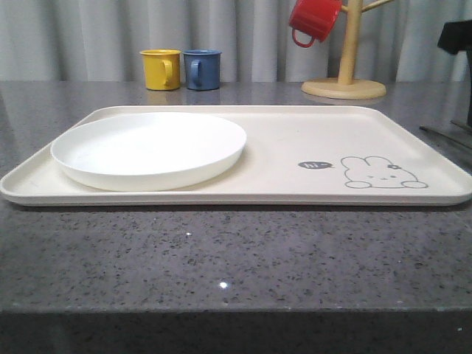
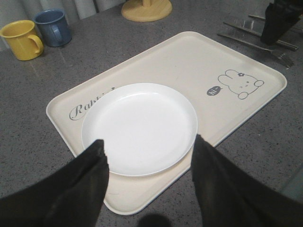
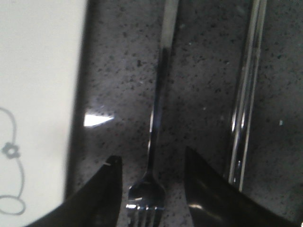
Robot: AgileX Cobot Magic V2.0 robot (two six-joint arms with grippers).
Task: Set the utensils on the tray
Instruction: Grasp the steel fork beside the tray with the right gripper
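The cream tray (image 1: pixel 295 140) with a grey rabbit drawing lies in the middle of the table. The utensils lie on the stone just past its right side. In the right wrist view a silver fork (image 3: pixel 158 85) lies lengthwise beside the tray's rim (image 3: pixel 78 94). Its tined head sits between the two fingers of my open right gripper (image 3: pixel 151 158), which hovers low over it and touches nothing. A pair of flat chopsticks (image 3: pixel 246 94) lies parallel, further from the tray. My left gripper (image 2: pixel 148 140) stands open and empty above the tray's near left part, over the plate's edge.
A round white plate (image 1: pixel 147 151) takes up the tray's left half. A yellow mug (image 1: pixel 161 69) and a blue mug (image 1: pixel 202 69) stand at the back. A wooden mug tree (image 1: pixel 344 85) with a red mug (image 1: pixel 313 20) stands back right, near the right arm's dark body (image 1: pixel 455 35).
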